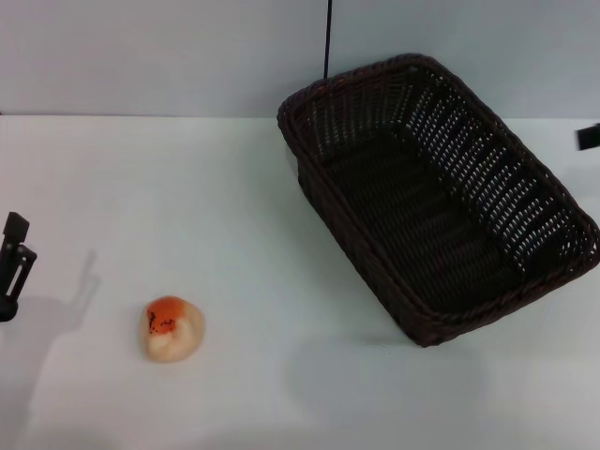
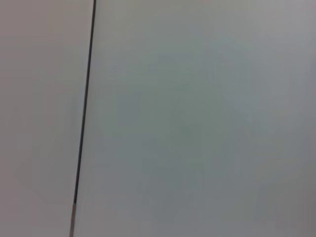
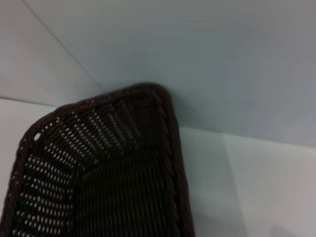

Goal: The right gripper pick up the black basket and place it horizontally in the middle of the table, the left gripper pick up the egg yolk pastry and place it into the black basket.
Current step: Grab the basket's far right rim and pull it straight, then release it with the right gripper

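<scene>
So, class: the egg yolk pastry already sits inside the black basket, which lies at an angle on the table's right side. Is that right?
Not quite. In the head view the egg yolk pastry sits on the bare table, left of the black basket and apart from it. The basket is empty, angled, on the right.

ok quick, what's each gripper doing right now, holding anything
left gripper: at the table's left edge, holding nothing; open or shut cannot be told.
right gripper: only a sliver shows at the right edge, beside the black basket; holding nothing, open or shut cannot be told.
</scene>
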